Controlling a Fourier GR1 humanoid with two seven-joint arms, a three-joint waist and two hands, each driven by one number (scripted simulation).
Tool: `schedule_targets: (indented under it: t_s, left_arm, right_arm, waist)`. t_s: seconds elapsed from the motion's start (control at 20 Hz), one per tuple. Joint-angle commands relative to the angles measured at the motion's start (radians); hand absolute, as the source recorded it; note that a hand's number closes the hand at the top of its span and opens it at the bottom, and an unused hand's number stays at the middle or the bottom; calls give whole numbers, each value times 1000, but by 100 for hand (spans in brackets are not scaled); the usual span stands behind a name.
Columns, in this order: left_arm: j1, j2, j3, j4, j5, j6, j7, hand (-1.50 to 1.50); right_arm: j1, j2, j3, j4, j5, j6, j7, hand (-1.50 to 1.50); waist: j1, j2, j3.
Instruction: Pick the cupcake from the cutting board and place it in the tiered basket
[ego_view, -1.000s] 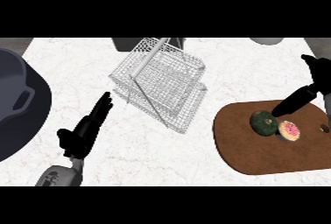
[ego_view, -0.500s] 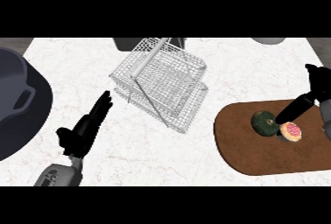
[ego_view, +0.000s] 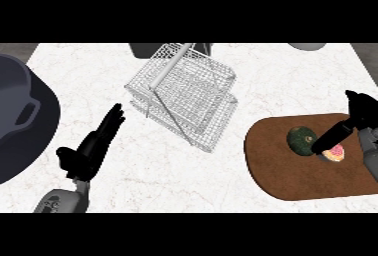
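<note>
The cupcake (ego_view: 337, 154), pink on top, sits on the brown cutting board (ego_view: 295, 180) at the right, beside a dark green round vegetable (ego_view: 300, 139). My right hand (ego_view: 356, 118) comes in from the right edge. It is open, with straight fingers (ego_view: 332, 136) slanting down so their tips lie between the vegetable and the cupcake, touching or just above the cupcake's left side. The white wire tiered basket (ego_view: 184, 95) stands at the upper middle. My left hand (ego_view: 92, 149) rests open at the lower left, fingers pointing up.
A large dark round pan (ego_view: 22, 117) fills the left edge. Two grey objects (ego_view: 144, 49) (ego_view: 306, 46) show at the counter's far edge. White marble counter (ego_view: 162, 175) lies between the left hand and the board.
My right hand has shifted down across the board, its fingertips sliding from over the green vegetable toward the cupcake. The left hand has shifted slightly left; the basket has not moved.
</note>
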Motion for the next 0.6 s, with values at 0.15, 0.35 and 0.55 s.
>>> schedule_targets:
  t_s: [0.15,0.35,0.55]
  left_arm:
    - [10,4,10,-13,4,-14,18,0]
    - [33,-24,9,21,-17,1,-49,0]
    - [-55,-48,0,19,-35,27,47,0]
  right_arm:
    - [58,67,3,-10,75,-28,246,-150]
    - [151,58,-36,-41,72,-29,191,-150]
    - [156,82,-64,-32,93,-27,185,-150]
  waist:
    - [0,0,0]
    - [-13,0,0]
    - [-7,2,1]
